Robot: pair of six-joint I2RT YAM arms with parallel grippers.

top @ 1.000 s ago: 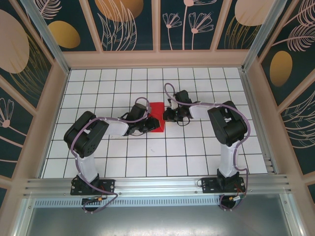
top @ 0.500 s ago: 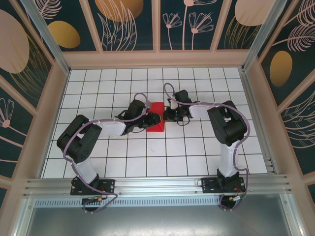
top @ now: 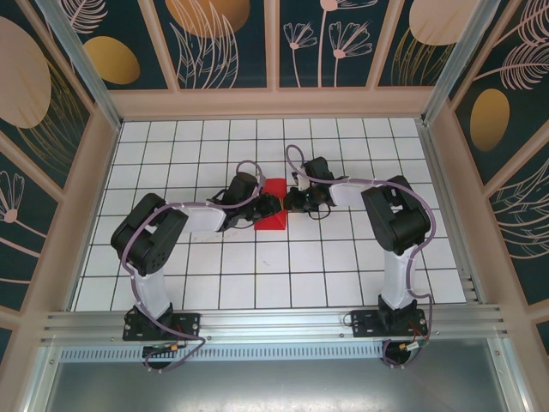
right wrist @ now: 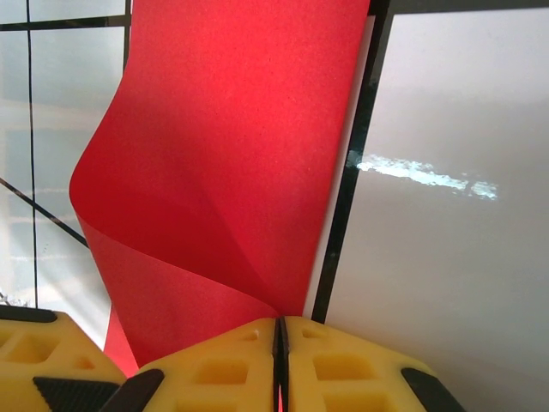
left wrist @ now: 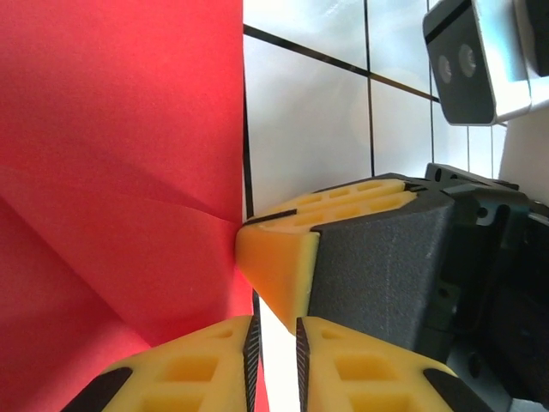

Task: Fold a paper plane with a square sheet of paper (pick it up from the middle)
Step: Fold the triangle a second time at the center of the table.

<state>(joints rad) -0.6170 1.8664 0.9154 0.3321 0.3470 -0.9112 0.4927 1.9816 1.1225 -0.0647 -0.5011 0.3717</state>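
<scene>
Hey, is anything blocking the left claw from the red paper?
Nothing visible. The left claw sits right at the edge of the thin bright red paper sheet. The right claw, shut on that sheet, has a yellow fingertip close beside it, not between.

The left gripper and right gripper hide the sides of the square sheet of paper from above. Both wrist views crop it.

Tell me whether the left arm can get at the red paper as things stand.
Likely yes. The left gripper sits right at the edge of the folded red paper, with nothing between them. The right gripper, jaws shut on that same edge close beside it, crowds the spot but does not seem to block it.
</scene>
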